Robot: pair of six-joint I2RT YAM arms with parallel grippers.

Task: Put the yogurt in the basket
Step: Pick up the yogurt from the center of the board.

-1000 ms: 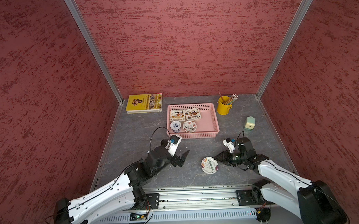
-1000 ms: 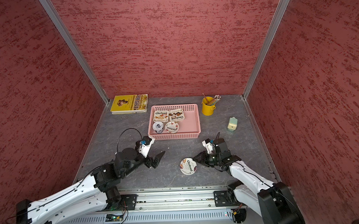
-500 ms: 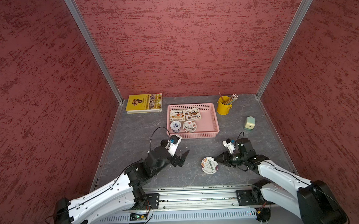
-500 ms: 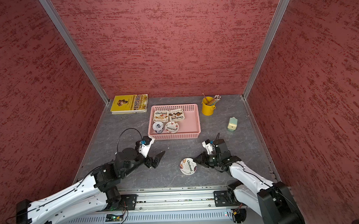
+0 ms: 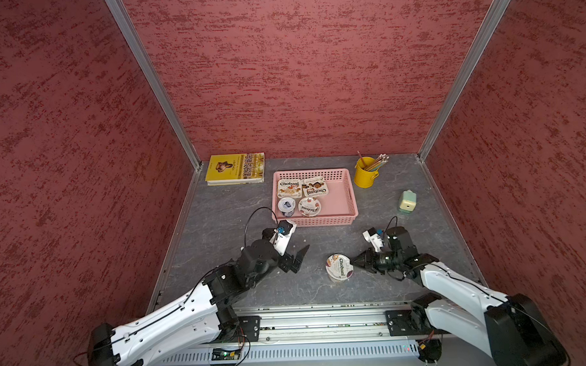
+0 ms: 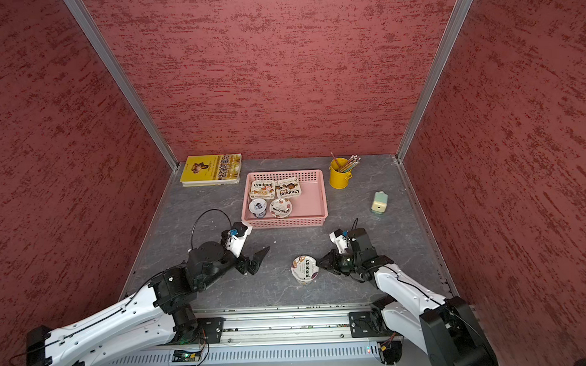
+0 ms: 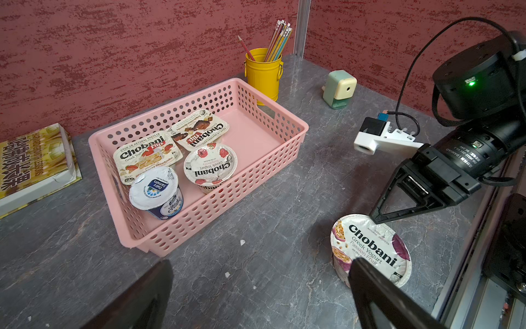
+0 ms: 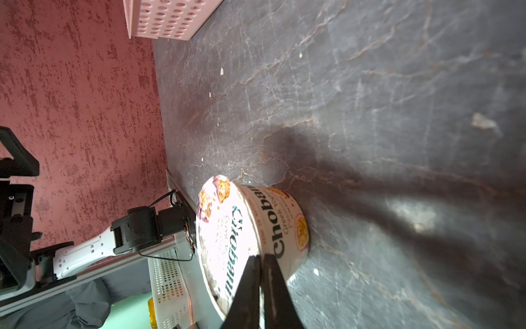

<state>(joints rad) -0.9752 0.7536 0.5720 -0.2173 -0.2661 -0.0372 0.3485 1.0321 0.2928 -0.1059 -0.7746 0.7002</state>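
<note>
My right gripper [image 8: 262,257] is pinched shut on the rim of the passion fruit Chobani cup [image 5: 337,267], which stands upright on the grey table [image 5: 219,228], apart from the pink basket [image 5: 317,221]. Four other cups [image 5: 308,206] sit inside that basket. My left gripper [image 5: 298,258] hovers nearby, jaws apart, empty.

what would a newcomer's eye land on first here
The pink basket at the back middle of the grey table stands out, with four yogurt cups packed in its left half. Nearer the front, a lone Chobani cup sits on the table, the right gripper closed on its rim. A yellow pencil bucket stands right of the basket.
</note>
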